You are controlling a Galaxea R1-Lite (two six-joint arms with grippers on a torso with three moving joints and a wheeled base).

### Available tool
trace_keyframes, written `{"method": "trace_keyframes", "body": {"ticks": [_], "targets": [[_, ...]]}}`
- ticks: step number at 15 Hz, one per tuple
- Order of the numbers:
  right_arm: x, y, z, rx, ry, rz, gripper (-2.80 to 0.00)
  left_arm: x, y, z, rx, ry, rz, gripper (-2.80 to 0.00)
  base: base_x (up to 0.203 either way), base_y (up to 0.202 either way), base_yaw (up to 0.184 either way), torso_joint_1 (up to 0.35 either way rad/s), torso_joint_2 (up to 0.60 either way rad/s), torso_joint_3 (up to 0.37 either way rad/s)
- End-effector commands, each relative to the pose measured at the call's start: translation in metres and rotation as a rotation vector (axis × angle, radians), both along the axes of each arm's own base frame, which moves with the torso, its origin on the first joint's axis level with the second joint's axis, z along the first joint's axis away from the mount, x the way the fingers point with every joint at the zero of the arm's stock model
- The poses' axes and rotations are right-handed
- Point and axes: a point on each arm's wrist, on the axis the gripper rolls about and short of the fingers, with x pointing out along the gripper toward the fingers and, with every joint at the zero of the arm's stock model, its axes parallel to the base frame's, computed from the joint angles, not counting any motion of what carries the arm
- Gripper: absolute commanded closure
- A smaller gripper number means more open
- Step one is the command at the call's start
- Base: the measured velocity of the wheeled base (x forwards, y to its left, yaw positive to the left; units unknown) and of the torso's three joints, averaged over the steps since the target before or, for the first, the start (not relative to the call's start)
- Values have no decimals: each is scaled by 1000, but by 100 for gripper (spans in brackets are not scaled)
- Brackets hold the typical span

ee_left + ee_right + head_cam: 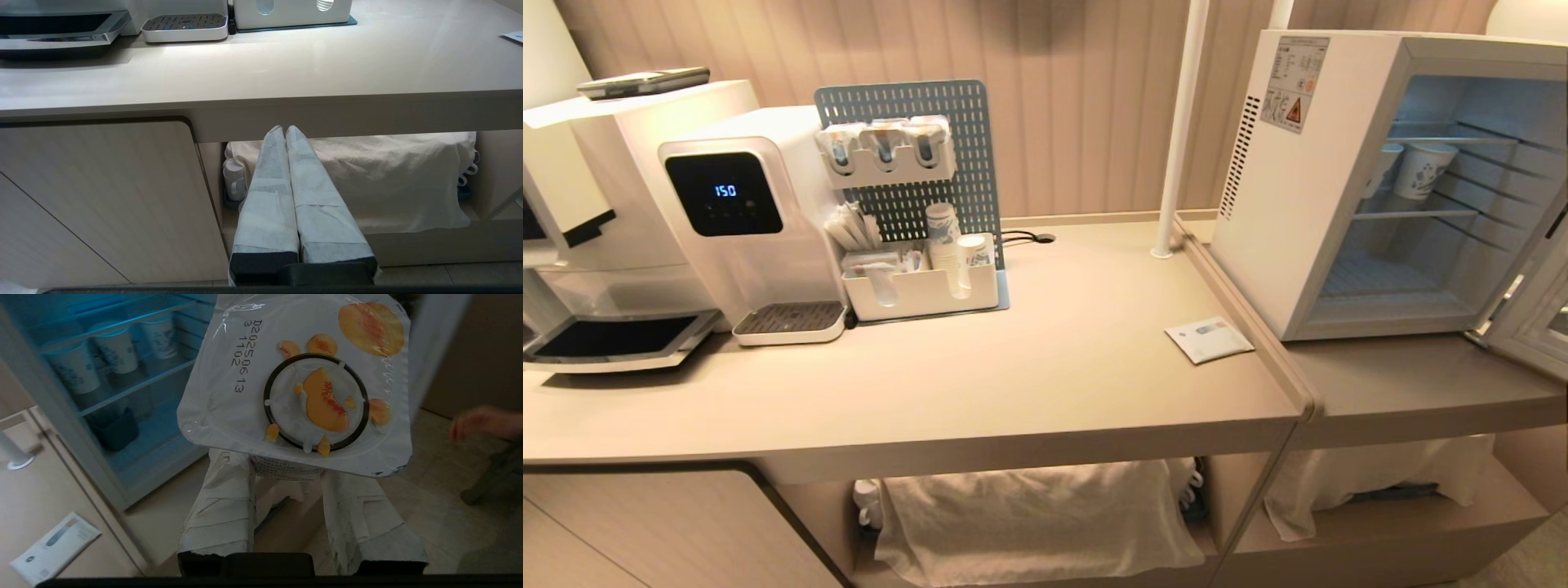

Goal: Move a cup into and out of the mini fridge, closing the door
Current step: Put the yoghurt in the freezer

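In the right wrist view my right gripper [288,467] is shut on the cup [294,384], a small white cup whose sealed lid carries peach pictures and a printed date. The cup hangs in front of the mini fridge [61,428], a little outside its opening. The fridge [1282,204] stands on the lower counter at the right, and its door [1535,318] is swung open at the right edge of the head view. Neither arm shows in the head view. My left gripper [284,130] is shut and empty, parked below the counter edge.
Tall paper cups [1421,167] stand on the fridge's lower shelf, and a dark container [114,428] sits below them. A white packet [1209,338] lies on the counter near a white pole [1176,131]. A water dispenser [752,220] and organiser [923,286] stand at the left. A person's hand [482,422] shows beside the cup.
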Motion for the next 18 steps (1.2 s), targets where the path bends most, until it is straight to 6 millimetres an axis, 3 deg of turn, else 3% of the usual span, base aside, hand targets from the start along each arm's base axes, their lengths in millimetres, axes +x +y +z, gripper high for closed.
{"method": "trace_keyframes", "body": {"ticks": [1,4,8,9,11,14,16,18], "targets": [[-83,-6,-25,1,-126,-73,0,0,0,0,0,2,0,0,0,0,0,0,0,0],[-129,-4,-74,-6,-167,-99,0,0,0,0,0,2,0,0,0,0,0,0,0,0],[-173,-1,-132,-34,-282,123,0,0,0,0,0,0,0,0,0,0,0,0,0,0],[-173,-1,-144,-37,-306,183,0,0,0,0,0,1,0,0,0,0,0,0,0,0],[-150,3,-172,-83,-293,399,0,0,0,0,0,2,0,0,0,0,0,0,0,0],[-124,8,-219,-151,-143,633,0,0,0,0,0,2,0,0,0,0,0,0,0,0],[-122,10,-239,-95,44,740,0,0,0,0,0,0,0,0,0,0,0,0,0,0],[-122,11,-241,-74,66,766,0,0,0,0,1,0,0,0,0,0,0,0,0,0]]}}
